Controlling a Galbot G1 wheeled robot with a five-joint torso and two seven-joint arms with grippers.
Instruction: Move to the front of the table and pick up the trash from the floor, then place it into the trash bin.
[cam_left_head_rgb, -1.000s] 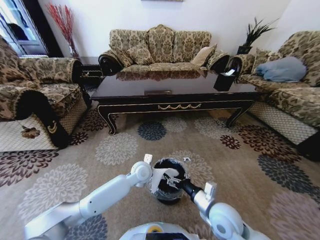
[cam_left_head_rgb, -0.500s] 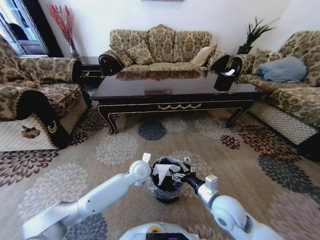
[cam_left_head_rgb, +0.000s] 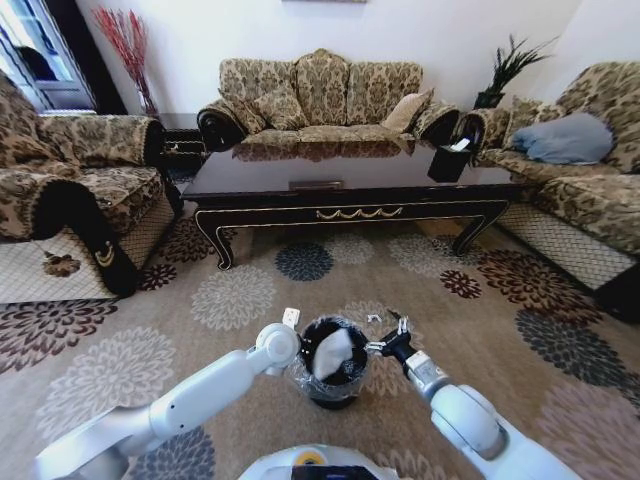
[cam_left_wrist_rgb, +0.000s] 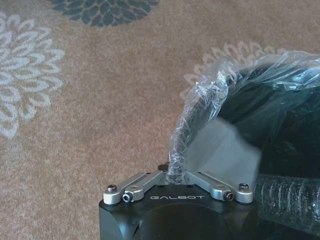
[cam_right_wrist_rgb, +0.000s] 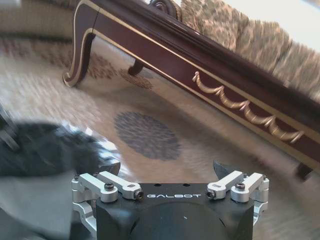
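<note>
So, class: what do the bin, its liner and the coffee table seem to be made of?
The bin looks like matte black plastic, though little of its wall shows. Its liner is thin clear plastic film, judging by the crinkles and glints. The coffee table appears to be dark polished wood: its top mirrors the sofa, and gold scrollwork trims the front edge.

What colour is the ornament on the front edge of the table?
Gold scroll ornament on the dark wood table, clearest in the right wrist view.

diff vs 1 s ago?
Right gripper has pulled back off the trash bin to its right side, open and empty. The white paper still lies inside the bin. Left gripper still pinches the bin's bag rim. Table unchanged.
</note>
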